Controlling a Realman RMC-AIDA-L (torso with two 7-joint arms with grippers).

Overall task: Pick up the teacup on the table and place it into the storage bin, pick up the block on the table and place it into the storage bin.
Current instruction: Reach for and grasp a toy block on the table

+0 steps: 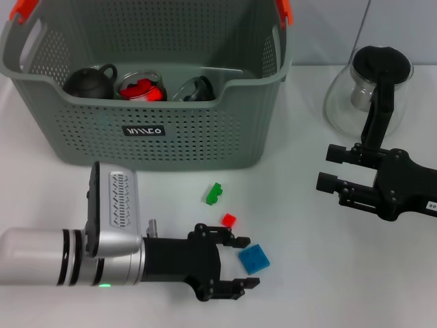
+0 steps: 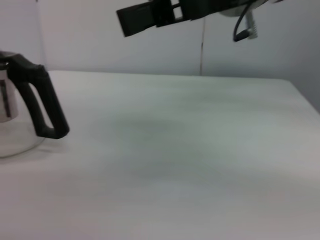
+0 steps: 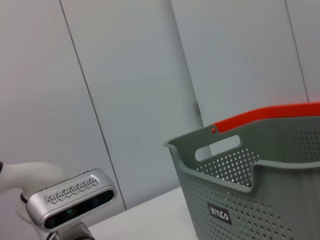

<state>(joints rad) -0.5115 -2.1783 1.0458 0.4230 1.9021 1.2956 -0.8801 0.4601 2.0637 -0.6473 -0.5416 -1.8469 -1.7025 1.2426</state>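
Observation:
The grey storage bin [image 1: 184,137] stands at the back left, its label facing me; its perforated wall and orange handle also fill the right wrist view [image 3: 260,195]. A clear glass teacup [image 1: 194,90] lies inside it. On the table in front of the bin lie a green block [image 1: 215,195], a small red block [image 1: 229,219] and a blue block [image 1: 254,259]. My left gripper [image 1: 244,264] is low at the front, open, with the blue block right at its fingertips. My right gripper [image 1: 329,169] hovers open at the right, holding nothing.
Also in the bin are a dark round pot [image 1: 89,82] and a glass with red contents [image 1: 141,89]. A glass jug with a black handle [image 1: 372,82] stands at the back right behind the right arm, and shows in the left wrist view [image 2: 30,105].

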